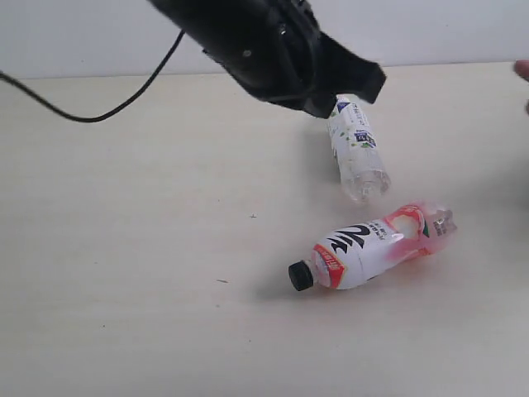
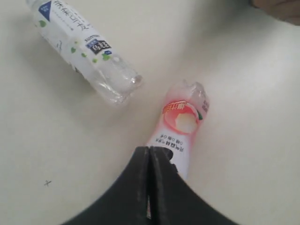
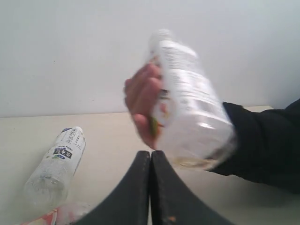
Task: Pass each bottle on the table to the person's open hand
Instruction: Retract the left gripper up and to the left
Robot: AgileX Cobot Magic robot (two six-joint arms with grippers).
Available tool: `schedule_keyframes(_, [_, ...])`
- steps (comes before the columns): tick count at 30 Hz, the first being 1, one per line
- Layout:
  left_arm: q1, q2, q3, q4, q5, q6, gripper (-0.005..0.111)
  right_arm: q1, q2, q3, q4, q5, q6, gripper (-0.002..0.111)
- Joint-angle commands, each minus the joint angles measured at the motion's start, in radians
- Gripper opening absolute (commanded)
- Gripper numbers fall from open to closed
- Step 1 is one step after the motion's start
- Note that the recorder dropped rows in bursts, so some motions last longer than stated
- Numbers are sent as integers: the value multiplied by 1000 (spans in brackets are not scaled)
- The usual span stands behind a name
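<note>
Left fingers (image 2: 133, 183) pressed together, empty, over the pink-red bottle (image 1: 372, 246) | that bottle lies flat on the desk (image 1: 124, 265) | white-and-blue-labelled bottle (image 1: 355, 145) lies just beside it | right fingers (image 3: 136, 187) together, empty | person's hand (image 3: 143, 101) grips a white-labelled bottle (image 3: 192, 108), raised, apart from the pink-red one

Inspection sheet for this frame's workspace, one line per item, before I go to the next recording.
Surface: pale beige table, few tiny dark specks.
Job's things: white-and-blue-labelled bottle and pink-red bottle lie on their sides, apart; a third clear bottle is in the person's hand.
Clutter: nothing seen.
Grippers: left gripper and right gripper both shut, empty.
Cables: black cable runs from the arm to the exterior view's left edge.
Surroundings: plain white wall.
</note>
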Motion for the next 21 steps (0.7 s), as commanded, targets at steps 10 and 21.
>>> schedule_keyframes(10, [2, -441, 622, 29, -508, 86, 0, -3, -6, 5, 0, -10, -1, 0])
schedule_keyframes(21, [11, -765, 981, 29, -674, 89, 0, -3, -6, 5, 0, -10, -1, 0])
